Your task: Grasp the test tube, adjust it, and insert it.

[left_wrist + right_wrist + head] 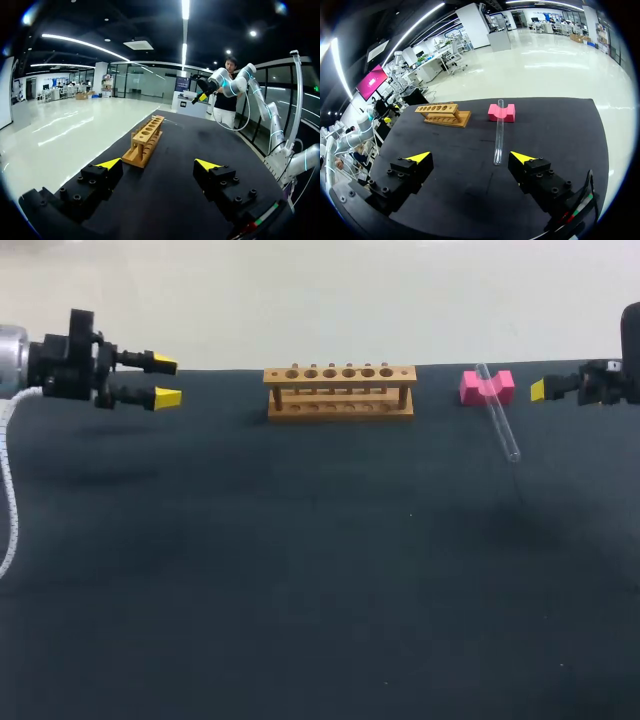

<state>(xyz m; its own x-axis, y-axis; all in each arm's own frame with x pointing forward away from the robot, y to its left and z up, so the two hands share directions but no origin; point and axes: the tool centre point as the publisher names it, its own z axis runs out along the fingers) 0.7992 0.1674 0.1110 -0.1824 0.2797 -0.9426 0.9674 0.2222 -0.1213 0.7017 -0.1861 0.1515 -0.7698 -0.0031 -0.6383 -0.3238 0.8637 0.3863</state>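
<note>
A clear glass test tube (498,417) lies with its far end resting in the notch of a pink block (487,387), its near end down on the black table. In the right wrist view the test tube (498,135) stretches ahead of my right gripper (470,157), which is open and empty. A wooden rack (340,391) with a row of holes stands at the back middle. My left gripper (167,380) hovers open at the far left, the rack (145,141) ahead of it. My right gripper (538,390) sits at the far right, beside the pink block (501,112).
The black table (300,570) stretches wide between both arms. A white cable (10,490) hangs down from my left arm at the left edge. The rack (443,114) stands apart from the pink block.
</note>
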